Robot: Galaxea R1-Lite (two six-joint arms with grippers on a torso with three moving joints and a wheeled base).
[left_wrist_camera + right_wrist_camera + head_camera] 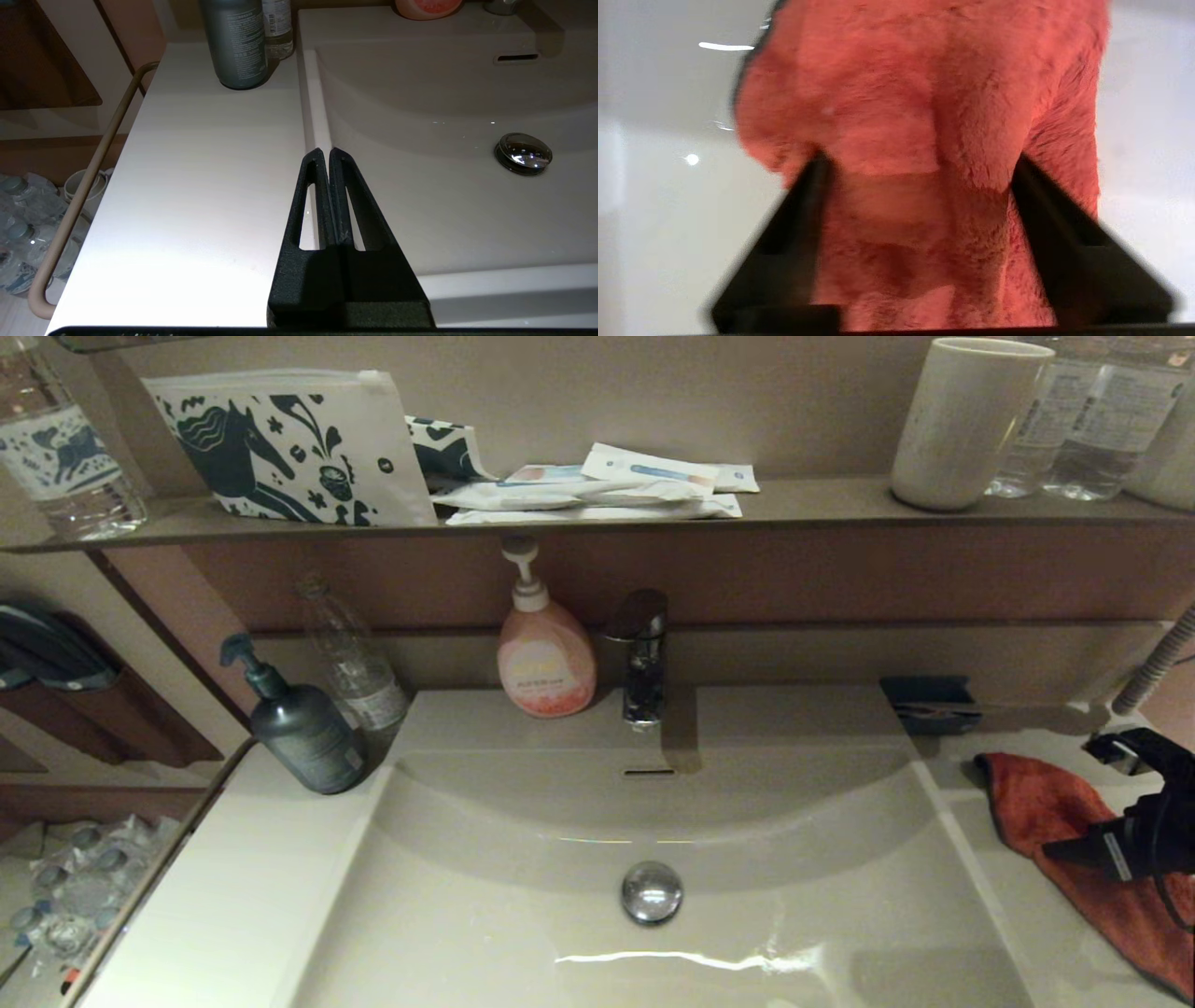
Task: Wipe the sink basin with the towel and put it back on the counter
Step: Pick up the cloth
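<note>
The orange-red towel (1036, 803) lies rumpled on the counter (1025, 907) to the right of the sink basin (794, 933). My right gripper (1074, 852) is down over the towel, open, and in the right wrist view the right gripper (920, 161) has a raised fold of towel (924, 93) between its two fingers. My left gripper (326, 151) is shut and holds nothing; it hovers over the basin's left rim, between the left counter (196, 186) and the basin (444, 196). It is out of the head view. The chrome drain plug (652, 892) sits mid-basin.
A faucet (640, 658) and pink soap bottle (545, 653) stand behind the basin. A dark pump bottle (303, 728) and a clear bottle (355, 663) stand on the left counter. A black dish (930, 702) sits behind the towel. The shelf (822, 504) above holds a horse-print pouch, packets and a cup.
</note>
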